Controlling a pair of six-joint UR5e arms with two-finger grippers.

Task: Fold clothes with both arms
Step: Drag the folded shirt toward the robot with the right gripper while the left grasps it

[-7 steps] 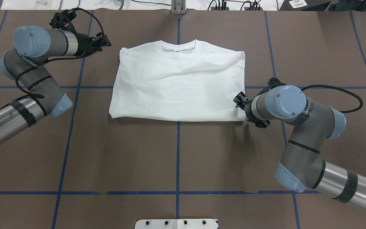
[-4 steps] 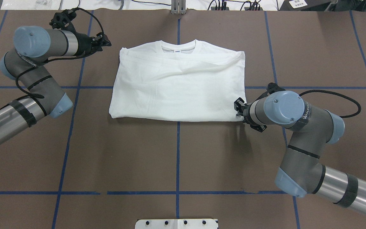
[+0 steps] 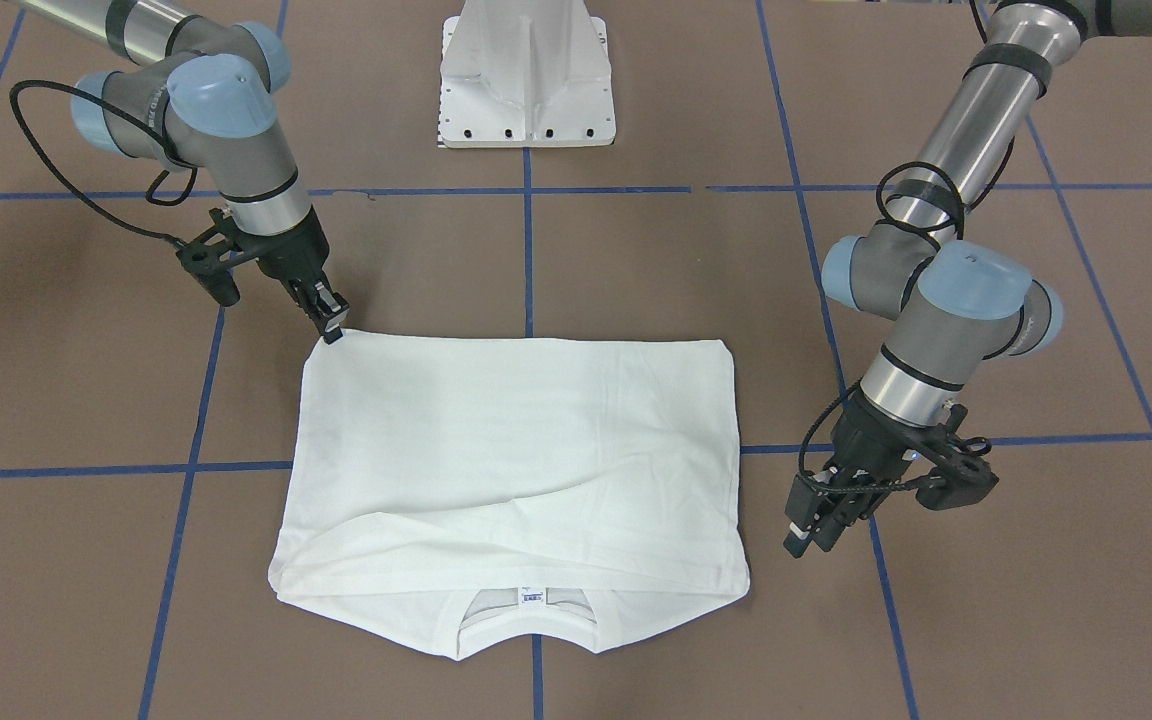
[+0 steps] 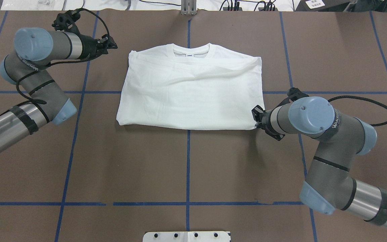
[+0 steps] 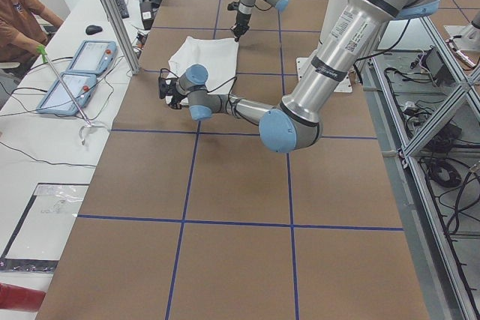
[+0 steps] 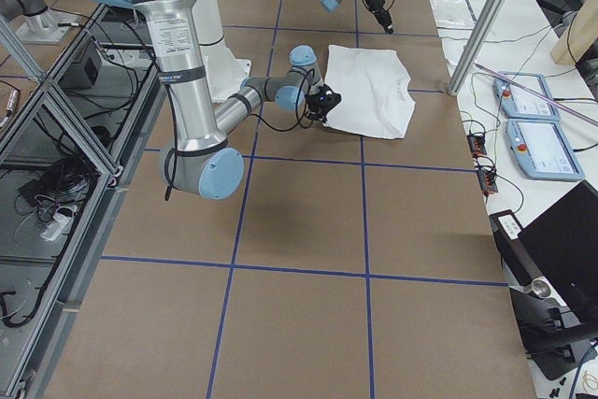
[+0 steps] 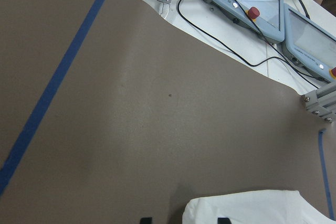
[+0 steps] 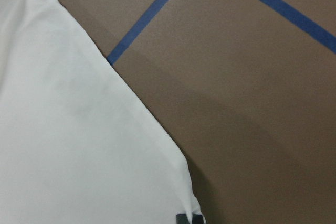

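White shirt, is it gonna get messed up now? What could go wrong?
The right gripper pinches just the very corner of the white shirt, so the cloth might slip out, or only the top layer might lift. The left gripper is open and off the shirt, so a one-sided pull could drag it crooked.

Bright even overhead light; soft shadows on table (image 4: 129,161); shirt (image 4: 190,94) nearly overexposed; sharp.
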